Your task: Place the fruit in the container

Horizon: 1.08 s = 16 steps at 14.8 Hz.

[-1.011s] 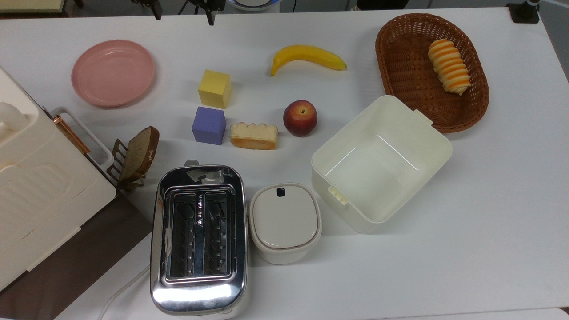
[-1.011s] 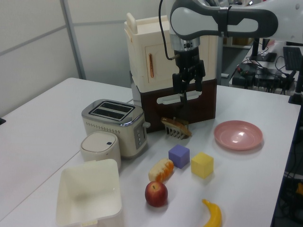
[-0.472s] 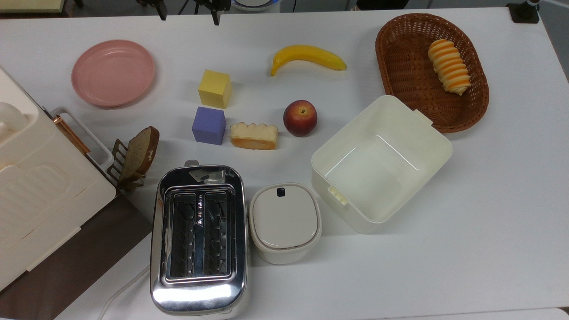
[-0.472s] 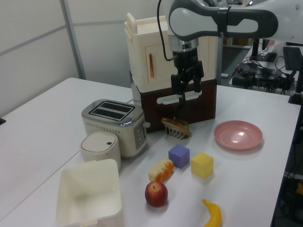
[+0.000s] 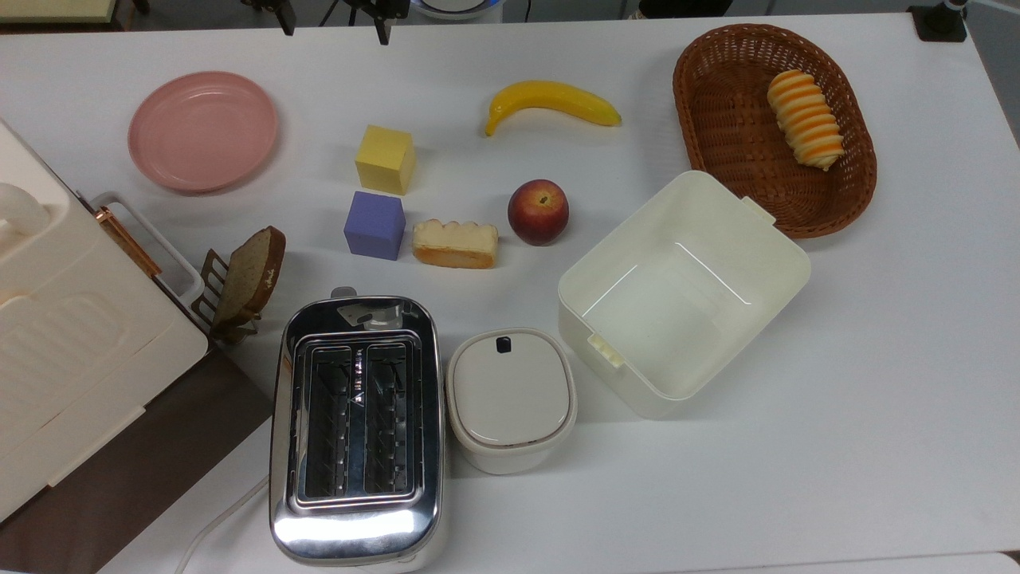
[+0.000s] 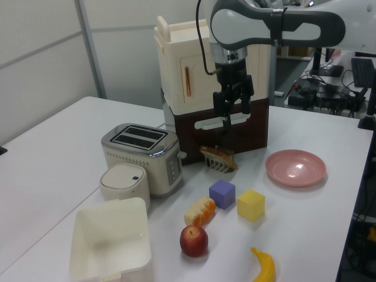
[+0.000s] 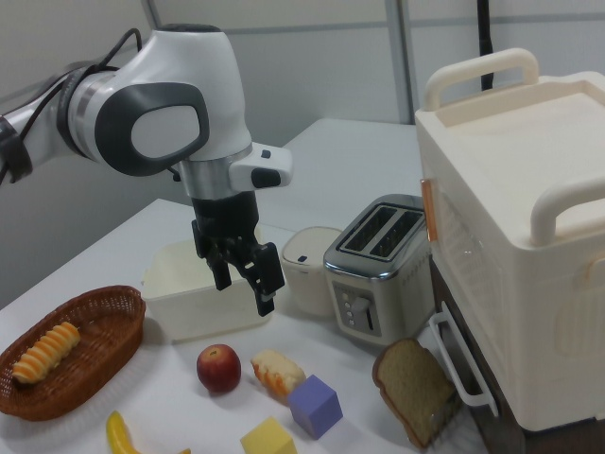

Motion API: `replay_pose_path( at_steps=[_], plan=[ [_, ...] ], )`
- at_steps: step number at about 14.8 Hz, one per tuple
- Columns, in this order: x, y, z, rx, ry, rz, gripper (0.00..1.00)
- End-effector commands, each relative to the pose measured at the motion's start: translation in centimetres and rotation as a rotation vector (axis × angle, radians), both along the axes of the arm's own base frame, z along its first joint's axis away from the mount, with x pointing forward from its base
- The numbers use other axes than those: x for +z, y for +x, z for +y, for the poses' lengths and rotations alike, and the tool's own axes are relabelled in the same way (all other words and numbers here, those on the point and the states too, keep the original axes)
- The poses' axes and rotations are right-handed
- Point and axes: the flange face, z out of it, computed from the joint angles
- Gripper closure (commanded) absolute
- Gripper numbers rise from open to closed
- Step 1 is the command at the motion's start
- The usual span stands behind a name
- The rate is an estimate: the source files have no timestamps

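The fruit (image 5: 539, 211) is a round red one with yellow patches. It rests on the white table beside the container (image 5: 765, 239), a deep cream tub that stands open with nothing in it. In the left view the fruit (image 6: 194, 241) lies right of the container (image 6: 111, 235). My gripper (image 6: 235, 114) hangs open high above the table, well above and behind the fruit, holding nothing. In the right view the gripper (image 7: 244, 289) hovers above the fruit (image 7: 218, 368), in front of the container (image 7: 180, 307). A dark fingertip (image 5: 382, 32) pokes in at the top view's upper edge.
Near the fruit lie a cake slice (image 5: 455, 243), purple cube (image 5: 374, 225), yellow cube (image 5: 386, 159) and banana (image 5: 551, 102). A wicker basket (image 5: 717, 119) holds a pastry. A toaster (image 5: 356, 430), lidded pot (image 5: 511, 399), pink plate (image 5: 203, 130), bread rack (image 5: 243, 279) and cream appliance (image 5: 72, 351) stand around.
The gripper swayed slightly toward the left view's left and came back. Nothing on the table has moved.
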Motion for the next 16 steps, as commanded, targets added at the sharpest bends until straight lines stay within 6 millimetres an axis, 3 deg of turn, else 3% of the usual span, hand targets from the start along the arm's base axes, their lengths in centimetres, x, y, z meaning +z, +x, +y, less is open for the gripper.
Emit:
replay_pose_path(
  at_steps=[1,4,16],
  plan=[
    [0.54,-0.82,-0.28,-0.015,-0.006,-0.001,0.0],
    [1.38,-0.88,-0.53,-0.018,-0.007,-0.016,0.0],
    [1.39,-1.06,-0.6,-0.029,-0.007,-0.007,0.0]
  ],
)
